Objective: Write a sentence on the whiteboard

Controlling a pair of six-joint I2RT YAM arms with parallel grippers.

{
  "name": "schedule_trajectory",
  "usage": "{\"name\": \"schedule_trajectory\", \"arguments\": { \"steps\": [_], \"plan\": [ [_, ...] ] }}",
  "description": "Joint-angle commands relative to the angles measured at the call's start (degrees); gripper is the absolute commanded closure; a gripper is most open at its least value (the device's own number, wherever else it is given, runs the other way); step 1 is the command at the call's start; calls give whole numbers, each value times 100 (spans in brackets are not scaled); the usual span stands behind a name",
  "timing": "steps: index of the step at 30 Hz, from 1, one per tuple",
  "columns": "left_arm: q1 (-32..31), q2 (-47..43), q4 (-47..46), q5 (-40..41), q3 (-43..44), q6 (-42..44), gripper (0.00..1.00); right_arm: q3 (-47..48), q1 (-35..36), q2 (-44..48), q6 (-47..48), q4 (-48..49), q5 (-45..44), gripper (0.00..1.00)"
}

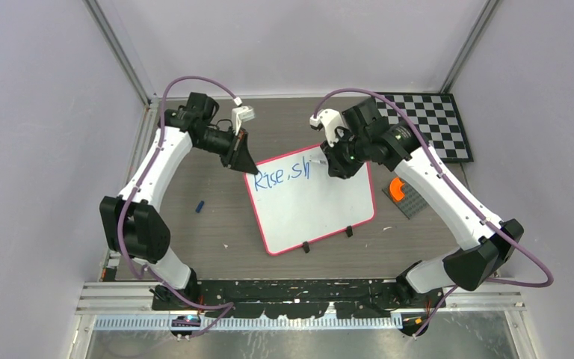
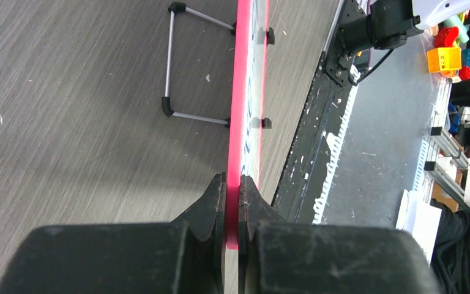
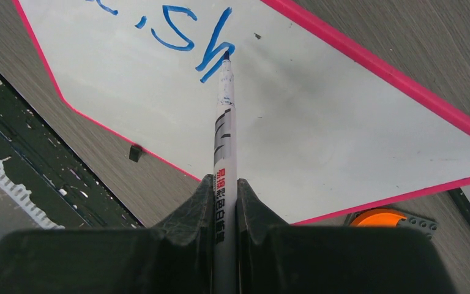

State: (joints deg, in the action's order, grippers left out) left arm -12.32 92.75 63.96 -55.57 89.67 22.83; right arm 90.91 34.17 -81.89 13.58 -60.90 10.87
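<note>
The whiteboard (image 1: 321, 206), white with a pink rim, lies tilted in the middle of the table. Blue words of the sentence (image 1: 284, 176) run along its top: "Rise, sh". My left gripper (image 1: 252, 170) is shut on the board's far left corner; in the left wrist view its jaws (image 2: 232, 184) pinch the pink rim (image 2: 243, 92) edge-on. My right gripper (image 3: 225, 184) is shut on a white marker (image 3: 224, 122). The marker's blue tip touches the board (image 3: 343, 116) at the shoulder of the "h" (image 3: 215, 49).
A black-and-white checkerboard (image 1: 433, 123) lies at the back right. An orange piece on a grey plate (image 1: 401, 192) sits right of the board. A small blue cap (image 1: 200, 206) lies to its left. Two black clips (image 1: 306, 247) stick out of the near edge.
</note>
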Motion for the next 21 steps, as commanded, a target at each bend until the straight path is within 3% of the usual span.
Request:
{"name": "schedule_trajectory", "arguments": {
  "steps": [1, 21],
  "plan": [
    [-11, 76, -147, 217, 12, -34, 100, -20, 30, 90, 47, 115, 53, 100],
    [-16, 111, -32, 323, -19, 220, 100, -151, 75, -102, 109, 245, -296, 100]
  ]
}}
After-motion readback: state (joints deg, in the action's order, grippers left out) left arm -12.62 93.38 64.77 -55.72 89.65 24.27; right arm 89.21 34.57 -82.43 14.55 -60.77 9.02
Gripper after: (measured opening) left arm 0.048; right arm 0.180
